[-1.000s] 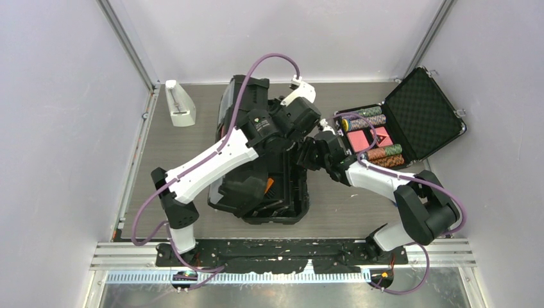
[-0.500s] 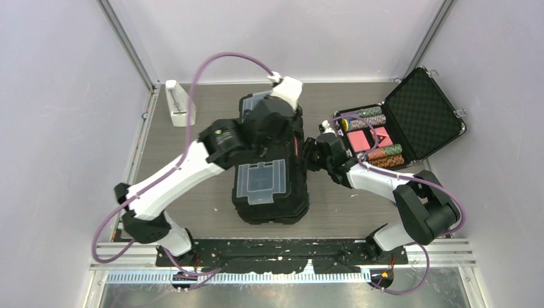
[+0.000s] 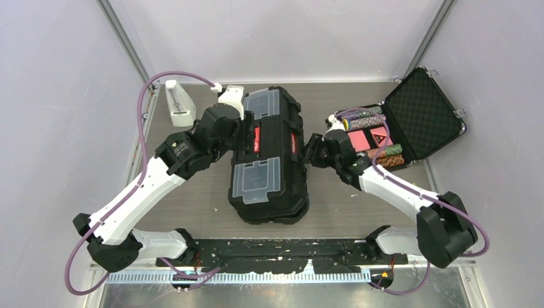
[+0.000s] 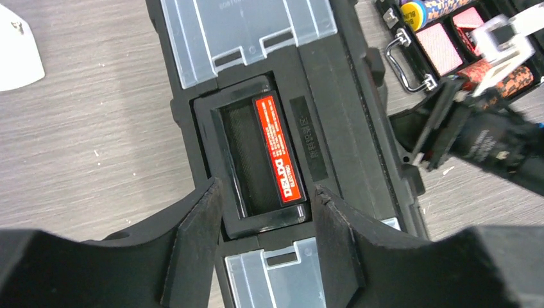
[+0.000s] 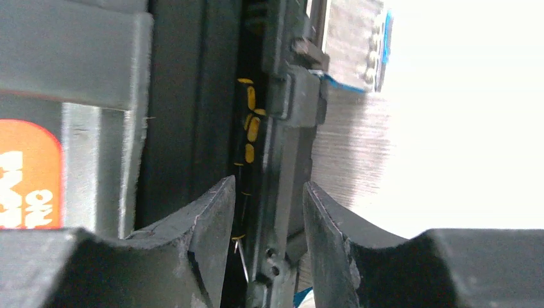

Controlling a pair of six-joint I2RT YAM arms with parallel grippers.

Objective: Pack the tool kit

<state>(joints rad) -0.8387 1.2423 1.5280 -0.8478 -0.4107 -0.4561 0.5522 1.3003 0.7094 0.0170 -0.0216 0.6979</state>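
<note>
The large black plastic toolbox [image 3: 272,154] with clear grey lid compartments is sitting, lid partly open, mid-way across the grey tabletop [image 3: 205,205]. The left end effector [image 4: 266,202] is hovering spread over its red-labelled handle [image 4: 278,149]; the right end effector [image 5: 268,192] is standing spread at its right edge

Grey table [image 3: 337,206]: toolbox [image 3: 282,154] centre, open chip case [image 3: 417,115] right, white object [image 3: 178,106] left

Toolbox [image 3: 268,157] interior mostly hidden beneath partly open lid; right wrist view shows only a yellow-black screwdriver [image 5: 249,131] sliver through the seam, background overexposed, orange label [image 5: 29,173] cropped
</note>
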